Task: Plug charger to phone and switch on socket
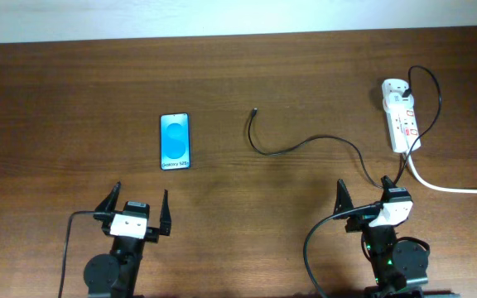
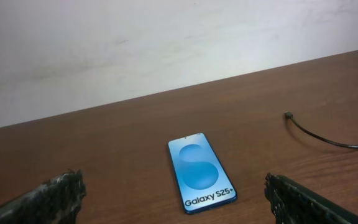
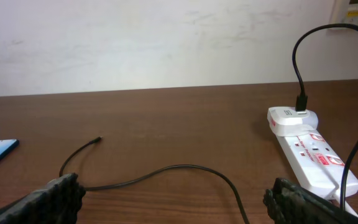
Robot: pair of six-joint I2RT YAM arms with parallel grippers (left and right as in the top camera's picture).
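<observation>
phone flat | charger tip well apart | white cord at socket

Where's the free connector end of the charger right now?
In the overhead view the charger's connector lies loose near the middle, between the phone on its left and the socket far right, closer to the phone.

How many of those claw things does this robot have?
2. The left gripper is open at the table's near edge, facing the phone. The right gripper is open at the same edge, facing the socket and the charger.
</observation>
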